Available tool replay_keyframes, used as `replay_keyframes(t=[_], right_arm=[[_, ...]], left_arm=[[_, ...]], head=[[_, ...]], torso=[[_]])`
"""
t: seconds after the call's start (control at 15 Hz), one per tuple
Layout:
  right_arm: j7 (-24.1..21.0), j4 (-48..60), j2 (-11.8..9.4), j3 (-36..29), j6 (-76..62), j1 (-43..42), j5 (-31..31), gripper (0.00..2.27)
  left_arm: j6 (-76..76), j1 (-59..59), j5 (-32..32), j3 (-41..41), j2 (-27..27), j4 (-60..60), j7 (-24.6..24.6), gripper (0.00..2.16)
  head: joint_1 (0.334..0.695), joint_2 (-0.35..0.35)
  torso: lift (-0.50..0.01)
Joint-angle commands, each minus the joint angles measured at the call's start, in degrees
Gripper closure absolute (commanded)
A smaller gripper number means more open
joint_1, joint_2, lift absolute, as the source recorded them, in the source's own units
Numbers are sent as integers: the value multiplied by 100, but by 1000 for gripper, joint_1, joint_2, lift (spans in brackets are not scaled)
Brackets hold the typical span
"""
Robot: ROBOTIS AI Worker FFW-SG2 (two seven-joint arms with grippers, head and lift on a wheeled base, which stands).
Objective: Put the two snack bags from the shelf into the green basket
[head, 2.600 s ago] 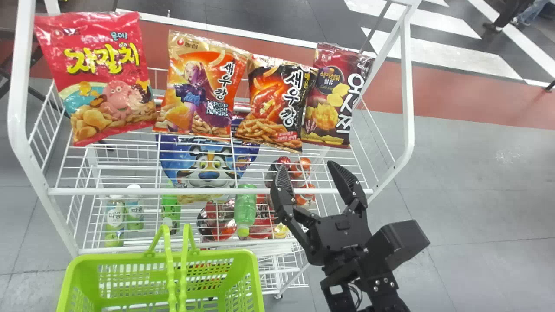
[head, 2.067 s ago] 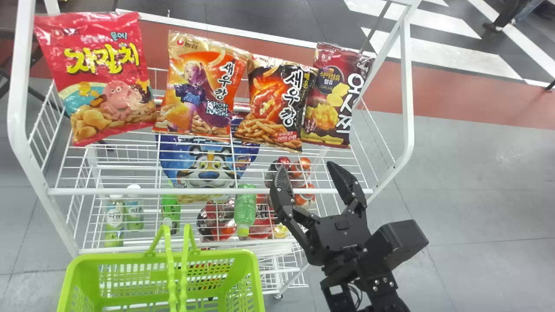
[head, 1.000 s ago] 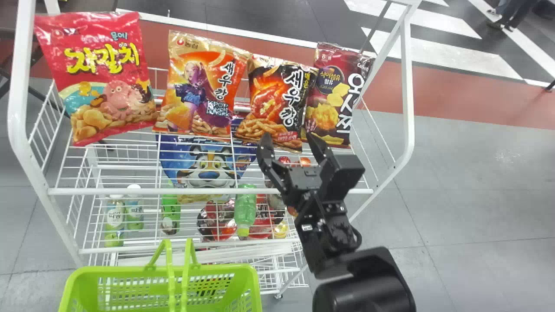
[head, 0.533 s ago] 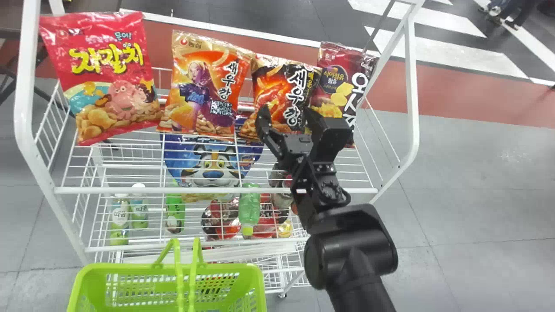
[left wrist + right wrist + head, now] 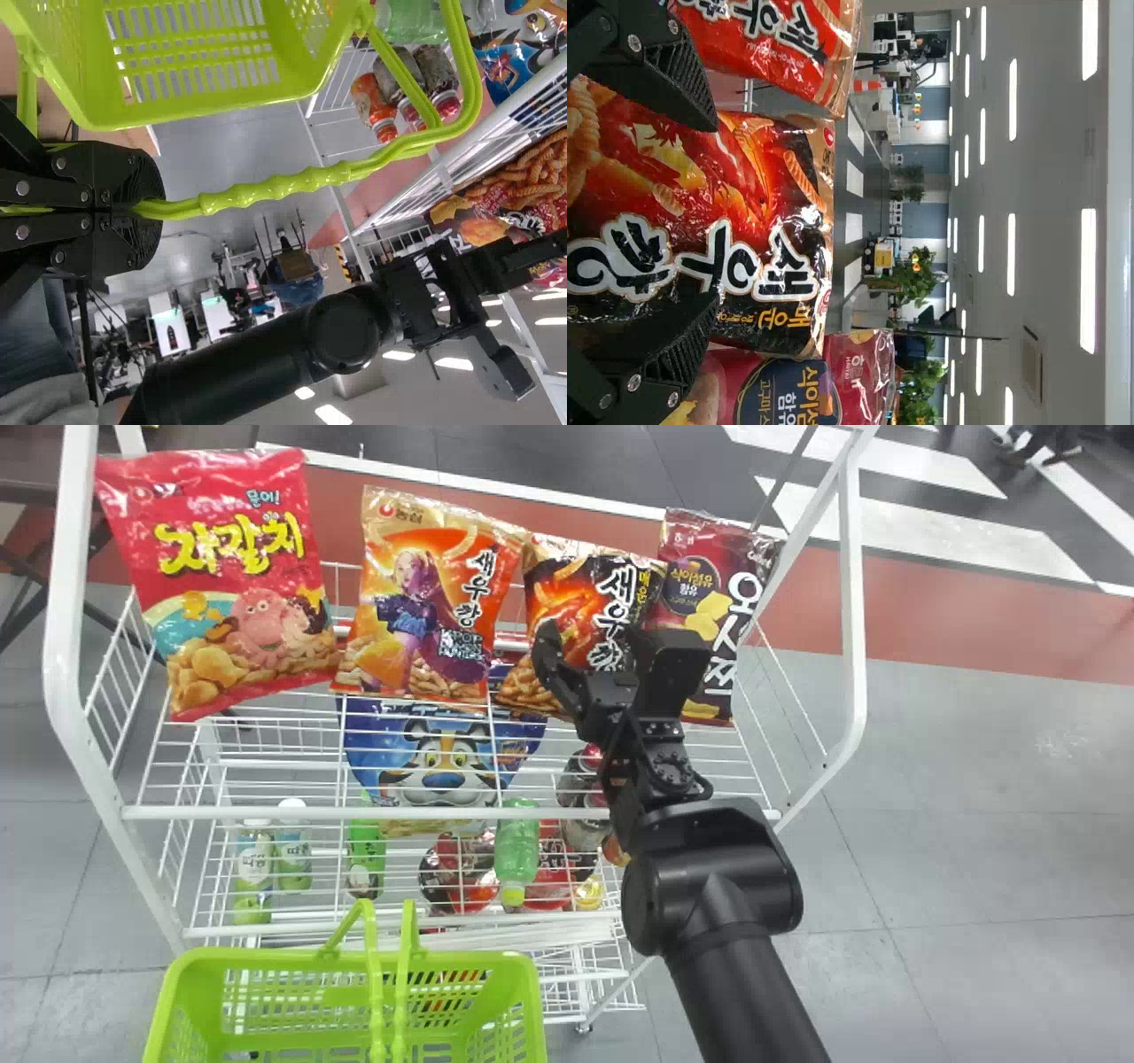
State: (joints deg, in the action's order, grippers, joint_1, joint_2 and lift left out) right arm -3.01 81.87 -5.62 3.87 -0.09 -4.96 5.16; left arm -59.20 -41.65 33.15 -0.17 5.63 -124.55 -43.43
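Right hand [image 5: 709, 212], open before black snack bag [image 5: 744, 266], might also pinch close-set maroon bag [image 5: 788, 390]; left hand [image 5: 133, 209] grips basket handle [image 5: 292, 182].

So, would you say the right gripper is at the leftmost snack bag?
No, the right gripper is at the black-and-orange bag, third from the left.

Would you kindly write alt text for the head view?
The robot's open right hand is at a black-and-orange snack bag, third from left of four on the white wire top shelf. A green basket is in front, lower left.
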Motion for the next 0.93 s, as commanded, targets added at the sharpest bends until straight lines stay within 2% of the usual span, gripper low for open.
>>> replay_keyframes(t=[0.0,0.13,0.2,0.27,0.33,0.4,0.53,0.87], right_arm=[[2,-57,0,9,304,-101,-32,194],[19,-57,0,26,533,-119,-59,370],[81,-48,-9,26,744,-154,-76,576],[160,-21,-9,26,920,-172,-67,950],[178,31,-9,26,1060,-154,-50,1538],[160,110,-9,26,1043,-110,-59,1885],[116,277,-9,44,1008,4,-85,2010],[-174,1394,-18,26,955,663,-50,2010]], left_arm=[[0,35,-2,-18,9,19,10,1990],[0,52,7,-27,9,28,10,1990],[0,61,7,-27,18,28,27,1990],[0,61,7,-27,18,28,36,1990],[0,61,7,-27,18,28,36,1990],[0,61,7,-27,18,28,53,1990],[0,61,7,-27,26,10,45,1990],[0,8,-2,-36,26,-25,27,1990]], head=[[695,-323],[695,-322],[695,-322],[695,-319],[695,-317],[695,-314],[695,-312],[695,-316]], torso=[[-12],[-12],[-12],[-12],[-12],[-12],[-12],[-12]])
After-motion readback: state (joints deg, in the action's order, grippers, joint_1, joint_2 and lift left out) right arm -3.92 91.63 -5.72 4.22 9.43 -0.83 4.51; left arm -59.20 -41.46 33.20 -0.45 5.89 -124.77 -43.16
